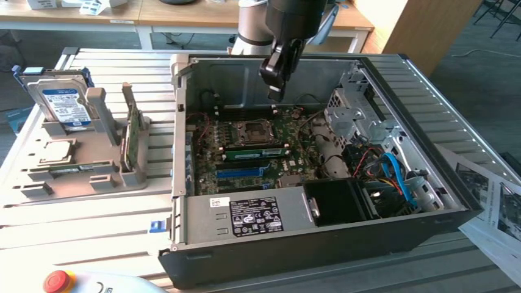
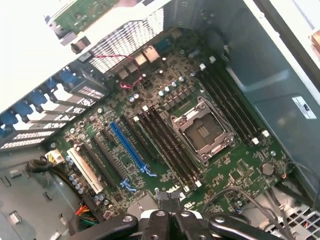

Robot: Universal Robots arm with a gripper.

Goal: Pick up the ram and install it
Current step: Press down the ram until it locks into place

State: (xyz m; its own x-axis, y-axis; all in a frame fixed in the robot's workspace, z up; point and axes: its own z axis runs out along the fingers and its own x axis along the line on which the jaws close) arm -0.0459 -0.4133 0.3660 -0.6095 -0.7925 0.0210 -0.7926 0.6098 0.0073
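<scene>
Hand (image 2: 170, 202) is clenched shut on nothing I can see, hanging over the motherboard (image 2: 165, 125) inside the open PC case (image 1: 456, 201). The ram (image 1: 256, 152) looks to be standing in a slot right beside the CPU socket (image 1: 251, 131). It's light, stiff, thin and fragile, so I'd pinch the bare edges, not the chips or contacts.

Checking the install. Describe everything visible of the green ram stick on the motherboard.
The ram is a long, narrow green board with dark chips along its face. It stands on edge in a slot on the motherboard, beside the CPU socket and parallel to the blue slot. It looks level and seated, though its end clips cannot be made out. Nothing grips it: the shut gripper hangs above, apart from it.
</scene>
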